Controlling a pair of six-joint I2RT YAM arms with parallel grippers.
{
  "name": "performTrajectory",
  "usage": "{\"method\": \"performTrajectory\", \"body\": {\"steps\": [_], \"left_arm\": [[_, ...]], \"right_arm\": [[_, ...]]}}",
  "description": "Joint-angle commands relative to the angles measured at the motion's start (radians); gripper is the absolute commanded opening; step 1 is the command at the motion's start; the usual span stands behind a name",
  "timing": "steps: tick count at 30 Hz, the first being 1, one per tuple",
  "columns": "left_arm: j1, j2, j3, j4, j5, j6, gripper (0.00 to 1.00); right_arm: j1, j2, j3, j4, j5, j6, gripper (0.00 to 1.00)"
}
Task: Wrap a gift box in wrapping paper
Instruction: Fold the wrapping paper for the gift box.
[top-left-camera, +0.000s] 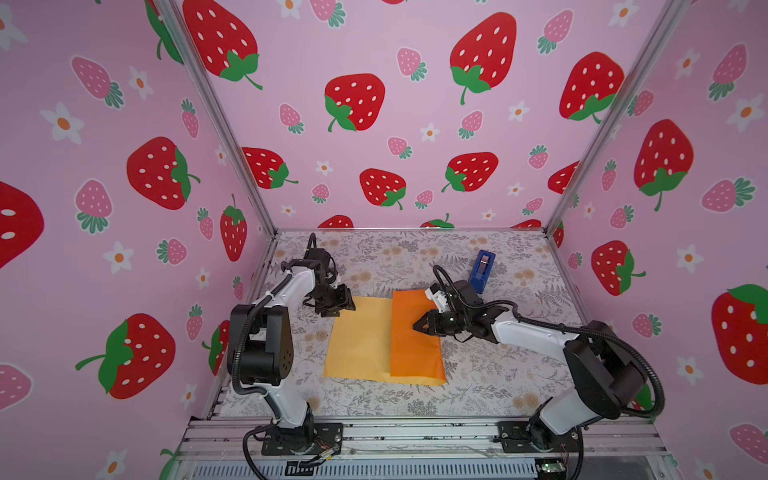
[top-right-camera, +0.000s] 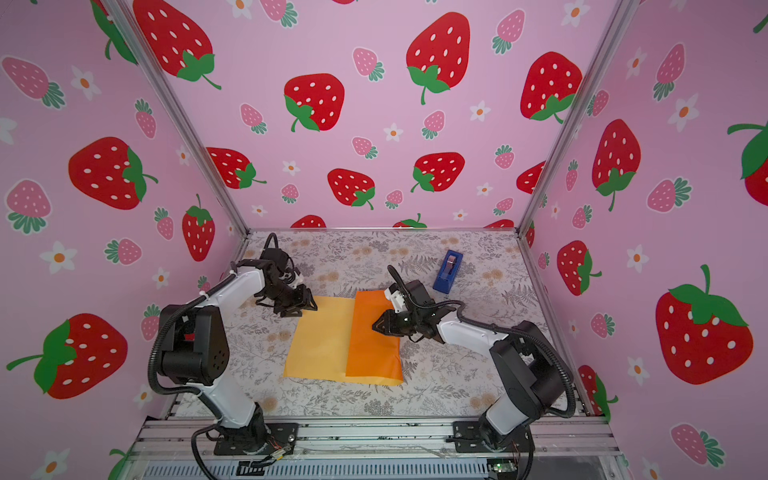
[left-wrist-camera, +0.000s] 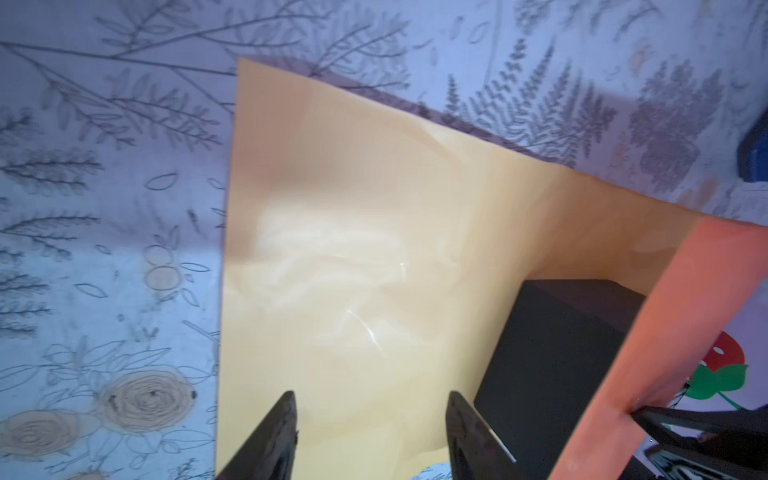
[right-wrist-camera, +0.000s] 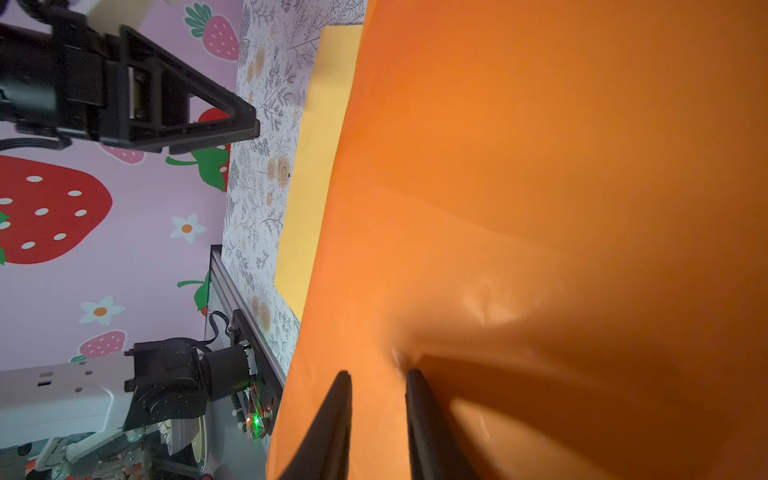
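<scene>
The wrapping paper (top-left-camera: 357, 340) lies flat mid-table, dull yellow side up. Its right part is folded over as a bright orange flap (top-left-camera: 411, 353), seen in both top views (top-right-camera: 370, 353). The black gift box (left-wrist-camera: 552, 361) shows only in the left wrist view, tucked under that raised flap (left-wrist-camera: 681, 316). My left gripper (top-left-camera: 345, 305) hovers open over the paper's far left corner, with nothing between its jaws (left-wrist-camera: 372, 399). My right gripper (top-left-camera: 417, 326) rests on top of the flap, jaws a narrow gap apart and its fingertips (right-wrist-camera: 415, 378) denting the orange paper (right-wrist-camera: 540, 166).
A blue tape dispenser (top-left-camera: 482, 266) stands behind the paper at the back right, close to my right arm's wrist. The grey floral table covering (top-left-camera: 478, 374) surrounds the sheet. Metal frame rails (top-left-camera: 415, 432) run along the front edge.
</scene>
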Motion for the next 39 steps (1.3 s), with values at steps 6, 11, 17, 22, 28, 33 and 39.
{"method": "performTrajectory", "body": {"steps": [6, 11, 17, 22, 28, 33, 39], "left_arm": [[0.136, 0.108, 0.021, -0.002, 0.11, 0.165, 0.7], [0.135, 0.173, 0.091, 0.069, 0.179, 0.228, 0.71], [0.135, 0.298, 0.158, 0.039, 0.228, 0.262, 0.7], [0.134, 0.327, 0.151, 0.003, 0.286, 0.282, 0.68], [0.134, 0.275, 0.094, 0.018, 0.414, 0.292, 0.68], [0.124, 0.241, 0.065, 0.003, 0.388, 0.278, 0.66], [0.122, 0.14, -0.032, 0.0, 0.337, 0.249, 0.67]], "right_arm": [[0.003, 0.028, -0.051, -0.046, 0.023, -0.018, 0.27], [0.003, 0.022, -0.086, -0.002, -0.001, 0.005, 0.27], [0.001, 0.019, -0.093, 0.009, -0.007, 0.007, 0.28], [0.002, 0.018, -0.089, 0.011, -0.012, 0.005, 0.27], [0.001, 0.032, -0.077, 0.017, -0.034, 0.0, 0.27], [0.0, 0.037, -0.075, 0.018, -0.041, -0.007, 0.27], [-0.001, 0.036, -0.076, 0.024, -0.055, -0.005, 0.28]]}}
